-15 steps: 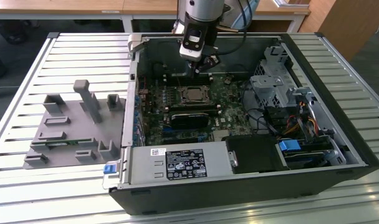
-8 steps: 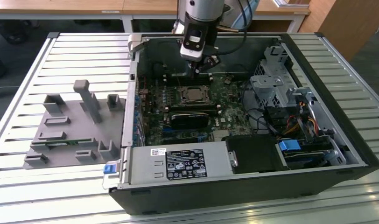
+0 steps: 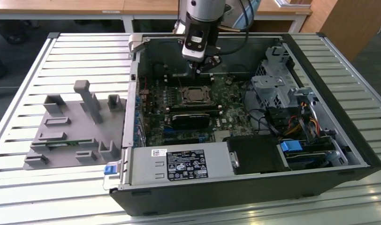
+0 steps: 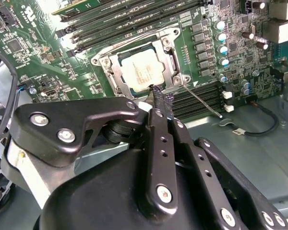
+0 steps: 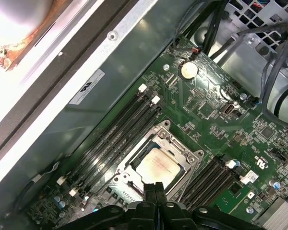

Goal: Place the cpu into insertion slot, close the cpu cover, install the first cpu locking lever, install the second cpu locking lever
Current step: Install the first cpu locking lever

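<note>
Fingers (image 5: 158,194) are pressed together and hold nothing; their tip is near the edge of the cpu cover (image 4: 134,48). The cpu (image 4: 140,72) lies in the insertion slot (image 4: 116,76). One locking lever (image 4: 201,101) stands free. I think the tip could slip and scratch the motherboard (image 4: 29,48). The computer case (image 3: 240,192) rests on a slatted surface (image 3: 84,51), with wooden desks (image 3: 65,5) behind.

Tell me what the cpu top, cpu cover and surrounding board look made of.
The cpu: a metal top, seemingly, with a dull silver-grey sheen. The cpu cover: thin stamped metal, likely steel, with bright reflective edges. The motherboard: green glossy circuit laminate carrying soldered parts.
</note>
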`<state>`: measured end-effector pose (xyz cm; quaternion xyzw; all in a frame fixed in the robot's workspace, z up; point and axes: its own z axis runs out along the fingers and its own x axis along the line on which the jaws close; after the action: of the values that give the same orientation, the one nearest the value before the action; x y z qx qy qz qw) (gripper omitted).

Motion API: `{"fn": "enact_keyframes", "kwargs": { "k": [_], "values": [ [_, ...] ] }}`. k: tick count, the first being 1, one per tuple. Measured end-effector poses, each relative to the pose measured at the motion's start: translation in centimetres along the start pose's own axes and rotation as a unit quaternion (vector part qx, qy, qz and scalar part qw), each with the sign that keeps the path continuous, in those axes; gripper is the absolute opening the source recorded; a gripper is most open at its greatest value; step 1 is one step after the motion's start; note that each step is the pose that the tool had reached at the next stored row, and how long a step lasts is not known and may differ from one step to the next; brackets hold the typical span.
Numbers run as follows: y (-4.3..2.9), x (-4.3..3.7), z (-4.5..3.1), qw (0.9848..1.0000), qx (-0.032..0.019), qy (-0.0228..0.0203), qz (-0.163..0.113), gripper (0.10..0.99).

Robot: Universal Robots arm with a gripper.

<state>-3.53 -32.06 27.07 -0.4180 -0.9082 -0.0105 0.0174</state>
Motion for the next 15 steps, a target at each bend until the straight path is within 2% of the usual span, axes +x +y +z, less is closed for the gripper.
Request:
{"fn": "enact_keyframes", "kwargs": {
  "k": [8,15],
  "values": [
    [0.00,0.00,0.00,0.9998,0.0009,0.0001,-0.022,0.110],
    [0.00,0.00,0.00,0.9978,0.0027,0.0003,-0.066,0.110]
  ]
}}
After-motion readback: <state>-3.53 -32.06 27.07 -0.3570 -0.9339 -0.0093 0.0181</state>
